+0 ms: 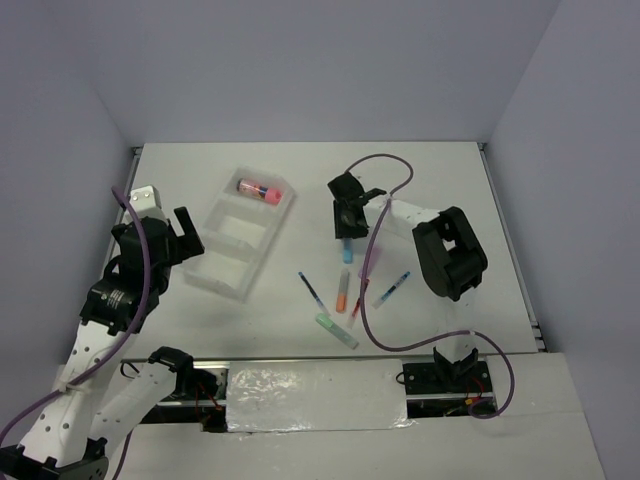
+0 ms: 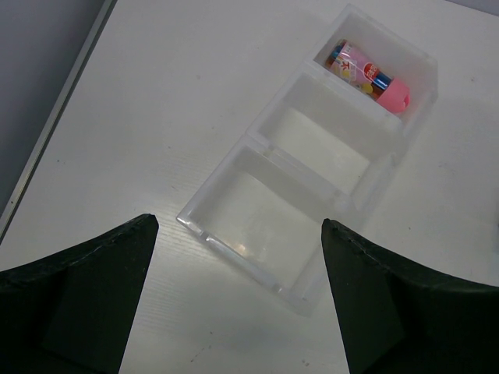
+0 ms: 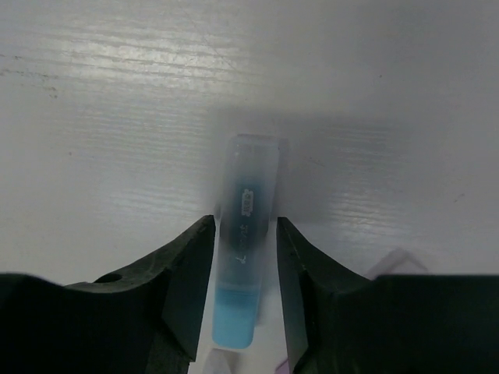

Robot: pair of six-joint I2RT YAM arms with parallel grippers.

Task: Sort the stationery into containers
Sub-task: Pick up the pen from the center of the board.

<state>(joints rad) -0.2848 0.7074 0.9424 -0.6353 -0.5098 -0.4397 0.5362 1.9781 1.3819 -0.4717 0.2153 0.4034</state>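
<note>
The right gripper [image 3: 244, 230] sets its jaws close on either side of a blue highlighter [image 3: 251, 179] lying flat on the desk [image 3: 117, 117]. Whether they pinch it cannot be told. The left gripper [image 2: 239, 220] hangs with jaws spread wide. The clear three-compartment tray [image 2: 269, 148] lies ahead between them, a pink tube [image 2: 366, 76] in the compartment farthest from them.

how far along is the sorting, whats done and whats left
Done: only the pink-red tube lies in the tray, in its far compartment; the other two compartments hold nothing.
In hand: the right gripper straddles the blue highlighter, which lies on the table; a firm grip cannot be confirmed. The left gripper hovers open to the left of the tray.
Left: the orange highlighter, green highlighter, purple highlighter and thin pens.
</note>
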